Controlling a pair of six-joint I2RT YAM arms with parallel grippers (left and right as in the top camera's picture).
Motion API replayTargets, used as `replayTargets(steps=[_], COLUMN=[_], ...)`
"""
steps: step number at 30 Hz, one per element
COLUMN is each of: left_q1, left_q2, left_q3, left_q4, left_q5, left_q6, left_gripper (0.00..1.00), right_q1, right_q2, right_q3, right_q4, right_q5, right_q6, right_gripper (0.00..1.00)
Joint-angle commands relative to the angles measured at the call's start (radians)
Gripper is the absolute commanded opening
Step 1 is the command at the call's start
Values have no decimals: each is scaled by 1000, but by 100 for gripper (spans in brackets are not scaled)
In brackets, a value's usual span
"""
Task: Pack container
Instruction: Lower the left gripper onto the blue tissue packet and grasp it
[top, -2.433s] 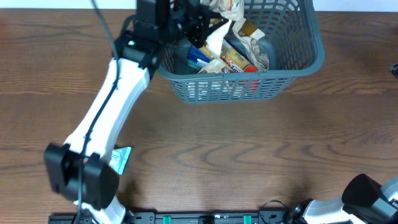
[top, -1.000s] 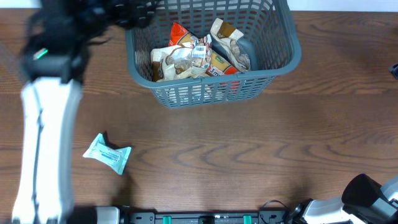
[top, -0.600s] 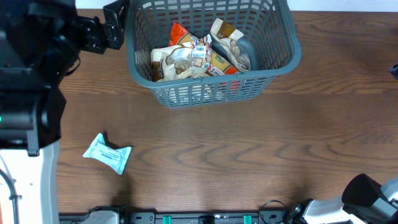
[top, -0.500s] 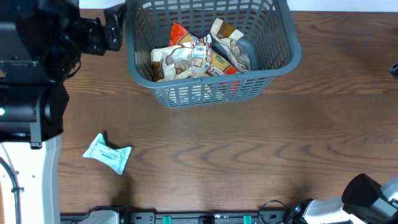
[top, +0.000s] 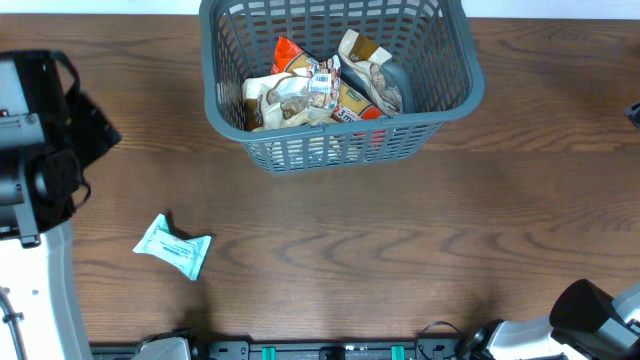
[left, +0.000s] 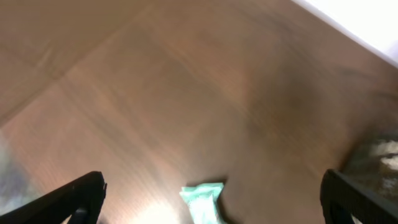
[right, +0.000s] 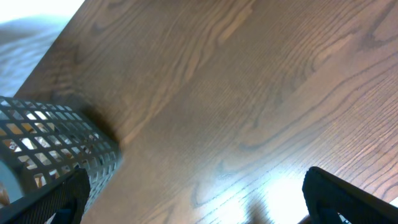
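The container (top: 330, 148), a grey-teal lattice basket, stands at the back centre of the table with several snack packets (top: 320, 90) piled inside. A light teal packet (top: 173, 246) lies flat on the wood at the front left. In the left wrist view my left gripper (left: 212, 188) hangs open and empty behind and to the left of that teal packet (left: 202, 200), which shows low between the fingers. My right gripper (right: 199, 194) is open over bare wood, with the container's corner (right: 56, 143) at its left. The picture from the left wrist is blurred.
My left arm (top: 40, 170) fills the left edge of the overhead view, beside the teal packet. The right arm's base (top: 590, 320) sits at the front right corner. A dark rail (top: 330, 350) runs along the front edge.
My left arm has drawn back from the container's left rim towards the left front, and its open gripper now hangs behind and to the left of the teal packet. The container and the right arm have stayed still over the last second.
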Motion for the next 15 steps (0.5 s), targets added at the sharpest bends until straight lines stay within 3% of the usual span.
replayTargets(steps=[1,5,7,9,12,15], left_q1=[30,33,33,33,33,34], left_q2=[-13,-13,-24,-39,-54,-61], left_q3=[2,2,-13,-37,-79,-140], left_q4=[-105,-272,-278,-278,-278,-278], left_q5=[-47,-43,51,140,138,48], left_q6=[-194,-190,-101,-100,-127,-247], left_gripper=[99,99,99,99,99,99], right_q1=[-9,-9,-9,-9,-9,-9], right_q2=[-3,-3,-3,-3,-3,-3], right_q3=[13,13,13,13,13,13], right_q4=[-3,-3,-3,-3,-3,-3], right_q5=[-4,-4,-4,-4,-4,-4], right_q6=[-13,-13,-13,-13,-13,-13], right_gripper=[99,99,99,99,99,99])
